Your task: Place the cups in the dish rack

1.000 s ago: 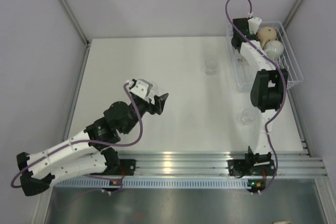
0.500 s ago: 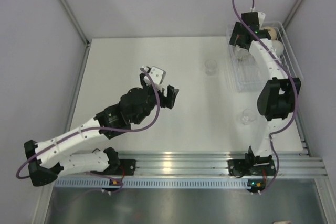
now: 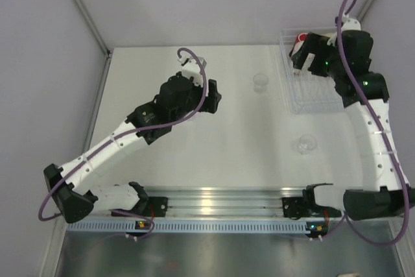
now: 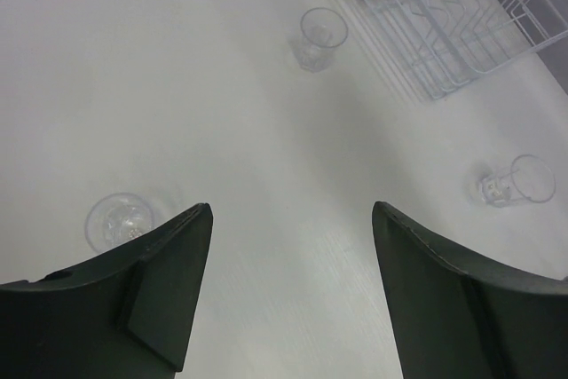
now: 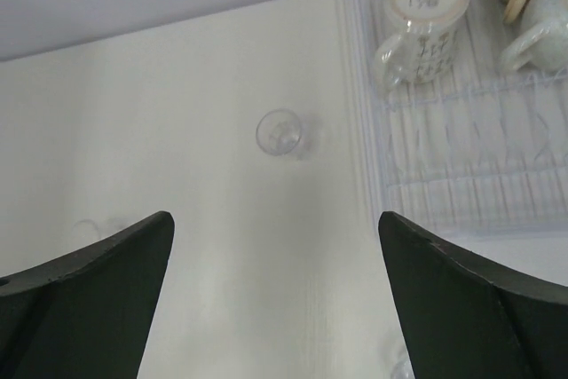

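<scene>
I noted the dish rack (image 5: pixel 461 193) ahead-right of the right gripper (image 5: pixel 275 217), which was released and empty, with mugs (image 5: pixel 417 15) upturned inside. The left gripper (image 4: pixel 291 210) was also released. One glass tumbler (image 4: pixel 118 221) sat on the table well below its fingers, and a second tumbler (image 4: pixel 322 37) stood upright well ahead.
</scene>
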### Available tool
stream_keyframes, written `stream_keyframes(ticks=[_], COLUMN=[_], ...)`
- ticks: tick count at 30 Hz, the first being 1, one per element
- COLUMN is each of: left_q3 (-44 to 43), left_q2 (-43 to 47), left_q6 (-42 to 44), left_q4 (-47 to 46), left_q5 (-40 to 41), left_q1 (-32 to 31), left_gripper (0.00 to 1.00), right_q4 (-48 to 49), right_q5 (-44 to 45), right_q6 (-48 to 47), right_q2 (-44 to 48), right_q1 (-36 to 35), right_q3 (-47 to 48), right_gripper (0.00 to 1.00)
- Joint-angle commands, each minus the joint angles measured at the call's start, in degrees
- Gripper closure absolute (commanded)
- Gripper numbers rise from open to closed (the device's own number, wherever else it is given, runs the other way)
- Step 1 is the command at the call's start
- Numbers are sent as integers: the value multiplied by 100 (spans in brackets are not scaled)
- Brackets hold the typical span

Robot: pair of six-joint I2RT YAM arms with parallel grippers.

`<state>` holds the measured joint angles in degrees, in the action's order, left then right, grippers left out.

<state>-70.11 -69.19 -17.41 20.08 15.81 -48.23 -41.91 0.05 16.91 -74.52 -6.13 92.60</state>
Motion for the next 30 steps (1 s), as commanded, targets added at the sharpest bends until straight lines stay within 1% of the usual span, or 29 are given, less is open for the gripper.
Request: stream_keyframes(ticks=[1, 2, 4, 5, 6, 7, 9, 14, 16, 19, 21, 23, 26, 30], left_q3=[-179, -170, -153, -109, -74, -30, 110, 322, 287, 208, 173, 129, 155, 164], left_q2=[90, 81, 72, 63, 55, 46, -7, -174, -383, -761, -929, -1184, -1491, -1790], left_q6=[-298, -298, -237, -193, -114, -79, -61, -245, -158, -17, 1, 27, 97, 124], left_q4=[163, 216, 408, 470, 523, 628, 717, 717, 717, 726, 726, 735, 726, 717], left_q5=[-605, -649, -554, -492, -405, -160, -9, -315, -377, -237, -315, -377, -404, -535], left_q1=[462, 742, 954, 1103, 1157, 1192, 1280, 1745, 1799, 1808, 1852, 1896, 1949, 2071], left_gripper=[22, 22, 22, 22, 22, 22, 22, 22, 22, 23, 23, 26, 27, 31], right_q4=[261, 402, 508, 622, 692, 771, 956, 1167, 1308, 1300, 1291, 1334, 1483, 1466], right_q5=[-831, -927, -1314, -1463, -1812, -1973, -2263, -2387, -2501, -2598, -2598, -2572, -2537, -2528], right_q6=[418, 636, 778, 875, 884, 893, 797, 875, 937, 981, 972, 981, 1008, 999], right_q2=[777, 955, 1411, 1545, 1685, 1921, 2107, 2477, 2556, 2574, 2609, 2671, 2776, 2759], right_q1=[51, 51, 51, 51, 51, 59, 59, 51, 59, 51, 51, 59, 51, 59], right_q3=[-943, -1293, -1594, -1891, -2051, -2209, -2579, -3018, -3116, -3160, -3204, -3318, -3528, -3529], right_gripper=[1, 1, 0, 1, 1, 1, 1, 1, 1, 0, 1, 1, 1, 1])
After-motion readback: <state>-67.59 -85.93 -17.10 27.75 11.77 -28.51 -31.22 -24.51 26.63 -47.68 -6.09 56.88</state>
